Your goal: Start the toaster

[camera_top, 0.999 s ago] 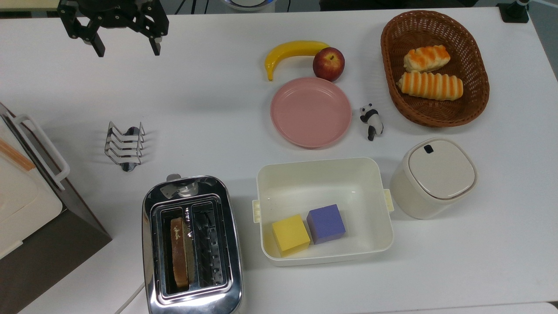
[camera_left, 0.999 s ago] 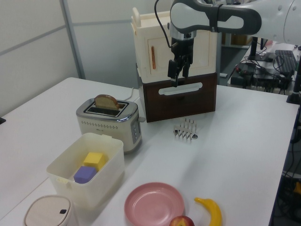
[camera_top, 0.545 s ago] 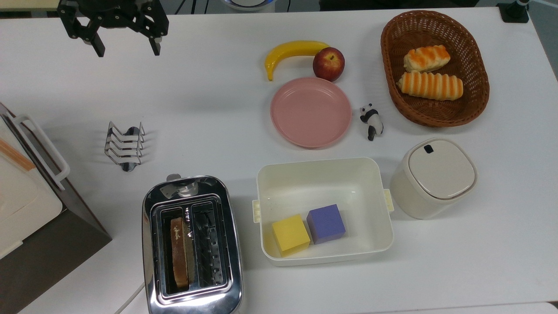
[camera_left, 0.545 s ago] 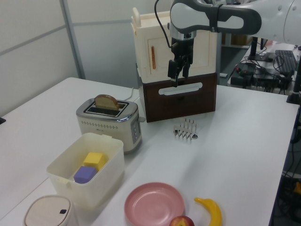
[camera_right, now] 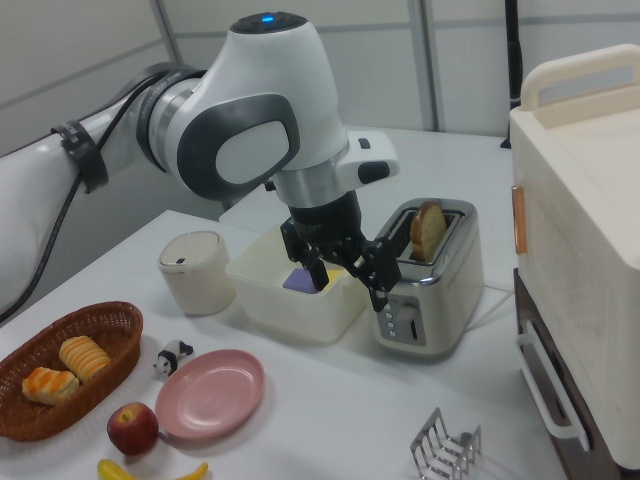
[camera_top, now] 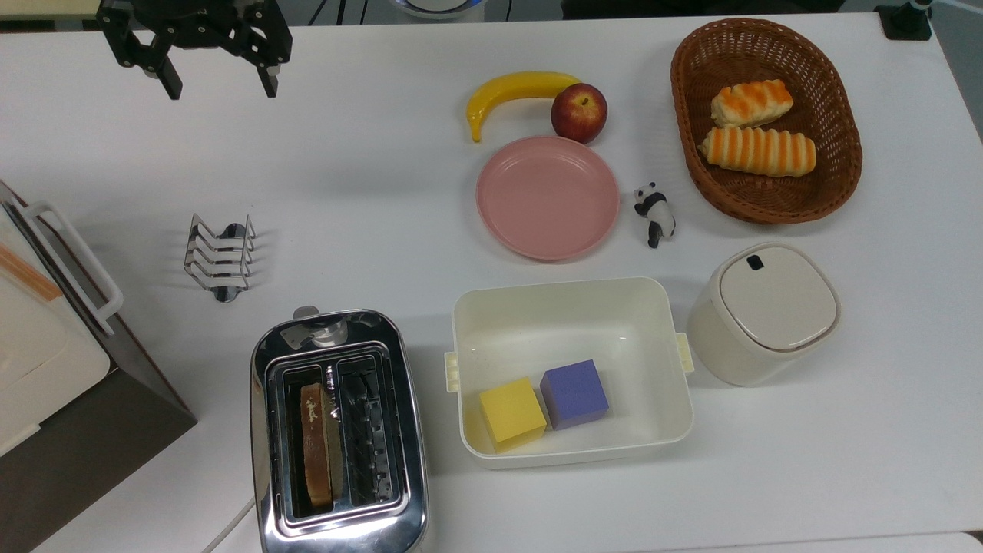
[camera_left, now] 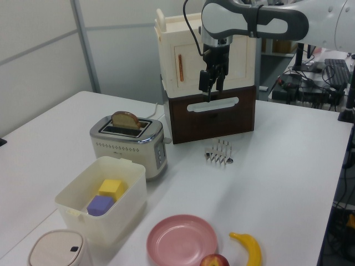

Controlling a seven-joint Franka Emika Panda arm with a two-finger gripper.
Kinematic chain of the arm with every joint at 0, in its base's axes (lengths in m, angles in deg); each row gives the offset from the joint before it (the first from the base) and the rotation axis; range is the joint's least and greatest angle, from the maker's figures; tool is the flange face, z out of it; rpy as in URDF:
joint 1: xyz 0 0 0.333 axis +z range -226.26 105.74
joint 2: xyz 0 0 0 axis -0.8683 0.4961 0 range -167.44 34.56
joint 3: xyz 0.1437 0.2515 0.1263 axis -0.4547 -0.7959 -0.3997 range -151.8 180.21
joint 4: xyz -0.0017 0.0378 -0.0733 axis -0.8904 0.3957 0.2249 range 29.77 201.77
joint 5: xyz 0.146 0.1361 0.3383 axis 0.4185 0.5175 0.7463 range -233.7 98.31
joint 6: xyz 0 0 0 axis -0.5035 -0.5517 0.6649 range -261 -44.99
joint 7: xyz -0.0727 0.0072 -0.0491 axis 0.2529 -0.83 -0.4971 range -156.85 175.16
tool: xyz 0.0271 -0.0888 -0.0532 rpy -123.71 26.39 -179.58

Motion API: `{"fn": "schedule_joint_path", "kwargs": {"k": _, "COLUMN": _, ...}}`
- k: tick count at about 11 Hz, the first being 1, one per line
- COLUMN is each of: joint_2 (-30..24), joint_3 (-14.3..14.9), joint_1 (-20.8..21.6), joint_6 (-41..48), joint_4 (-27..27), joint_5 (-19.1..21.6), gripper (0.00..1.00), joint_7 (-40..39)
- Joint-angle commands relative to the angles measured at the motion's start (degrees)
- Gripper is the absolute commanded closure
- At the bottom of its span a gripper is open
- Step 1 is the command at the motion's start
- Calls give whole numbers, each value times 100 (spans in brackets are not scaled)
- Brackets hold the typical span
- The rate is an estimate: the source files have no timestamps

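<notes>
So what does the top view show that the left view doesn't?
Top view, not left view: the wicker basket holding two bread rolls, and the panda figurine.
Left view, not top view: the arm's white links and a keyboard on a desk behind the table.
Both: the toaster with a toast slice in one slot, the toast rack, pink plate, banana, and the open, empty claw.
</notes>
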Motion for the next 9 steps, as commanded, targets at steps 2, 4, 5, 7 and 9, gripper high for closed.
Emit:
{"fn": "schedule_joint_path", "kwargs": {"k": 2, "joint_2": -208, "joint_3": 54, "joint_1": 38, "joint_6": 165, "joint_4": 182, "joint_5": -72, "gripper": 25, "joint_7": -3}}
{"fn": "schedule_joint_path", "kwargs": {"k": 4, "joint_2": -190, "joint_3": 54, "joint_1": 38, "joint_6": 165, "joint_4": 182, "joint_5": -54, "gripper": 53, "joint_7": -12}}
{"fn": "schedule_joint_path", "kwargs": {"k": 5, "joint_2": -182, "joint_3": 54, "joint_1": 47, "joint_6": 156, "joint_4": 182, "joint_5": -54, "gripper": 73, "joint_7": -3}}
{"fn": "schedule_joint_path", "kwargs": {"k": 7, "joint_2": -164, "joint_3": 54, "joint_1": 47, "joint_6": 104, "joint_4": 182, "joint_5": -37, "gripper": 100, "joint_7": 23}}
{"fn": "schedule_joint_path", "kwargs": {"k": 9, "joint_2": -129, "joint_3": 54, "joint_1": 38, "joint_6": 77, "joint_4": 174, "joint_5": -28, "gripper": 100, "joint_7": 6}}
